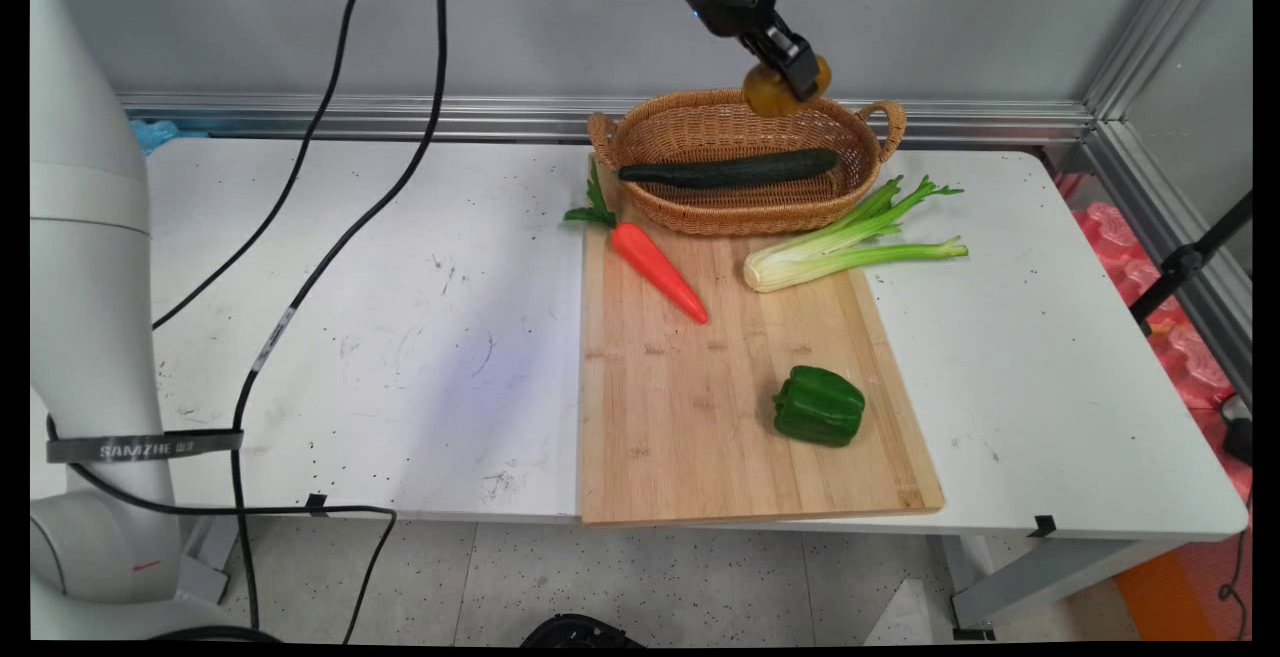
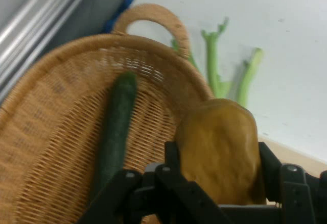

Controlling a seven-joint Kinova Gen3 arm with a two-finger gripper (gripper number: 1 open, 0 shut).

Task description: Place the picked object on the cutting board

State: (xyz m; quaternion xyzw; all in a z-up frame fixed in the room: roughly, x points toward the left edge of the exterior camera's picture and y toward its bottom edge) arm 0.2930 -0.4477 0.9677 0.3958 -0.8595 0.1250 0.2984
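Fingers (image 2: 174, 158) clamped on a brown potato (image 2: 219, 152), held in the air above the far rim of a wicker basket (image 1: 745, 212). Cucumber (image 1: 730, 169) lying lengthwise inside. Basket set on the far end of a wooden board (image 1: 700, 407) on the bench (image 1: 400, 337); carrot (image 1: 660, 270), celery (image 1: 850, 247) and green pepper (image 1: 819, 405) nearby.

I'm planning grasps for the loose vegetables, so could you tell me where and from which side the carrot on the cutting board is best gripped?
Grip the carrot across its thick orange upper body, just below the green top, coming straight down from above. It lies flat on the cutting board, pointing diagonally, so the gripper's fingers should close across that diagonal. The tip is probably too thin, and the basket crowds the leafy end.
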